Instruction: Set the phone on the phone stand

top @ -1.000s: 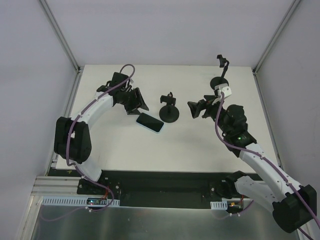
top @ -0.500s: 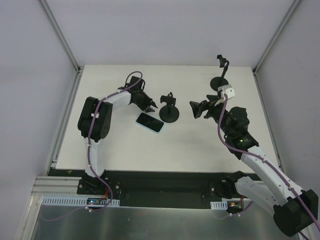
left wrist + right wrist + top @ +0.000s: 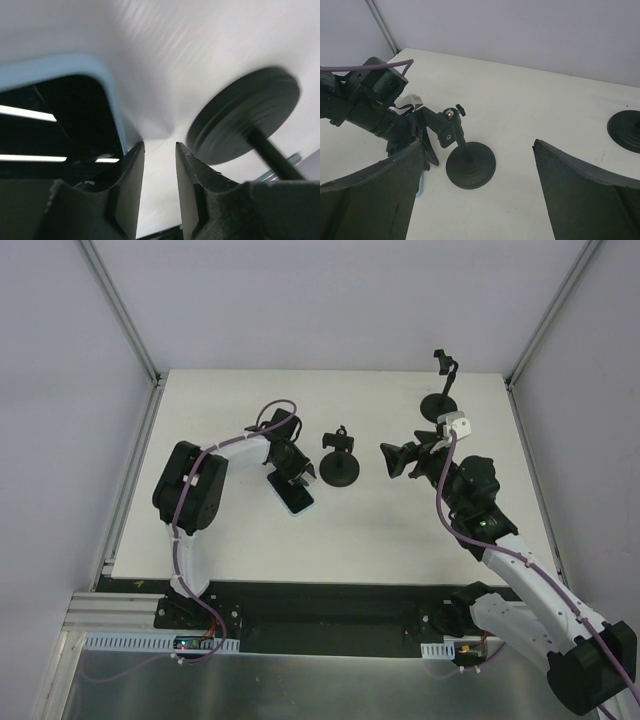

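White worktop, walled on three sides by pale panels.

Left arm reaches out and bends inward toward the middle of the worktop, with a purple cable looped along it. Right arm stretches up from the near right corner, wrist turned to face left.

Phone stand: black, with a round base, a thin stem and a small clamp head on top. It is upright near the middle of the worktop and carries nothing. A second stand of the same sort is at the far right, well apart from the first.

Phone: dark screen, light blue rim. It lies flat on the worktop just left of the phone stand's base, not touching it. Its far end is under the left hand.

Left hand is low over the phone's far end, pointing down. In the left wrist view its fingers are nearly together. A narrow gap is left between them and only bare worktop shows through it, so nothing is grasped. The phone's side edge lies right against the outer side of the left finger. I cannot tell whether they touch. The stand's base is blurred, off to the right of the other finger.

Right hand is released and spread wide. It hangs above the worktop to the right of the phone stand and faces it. In the right wrist view the stand sits framed between its two fingers, well clear of both.
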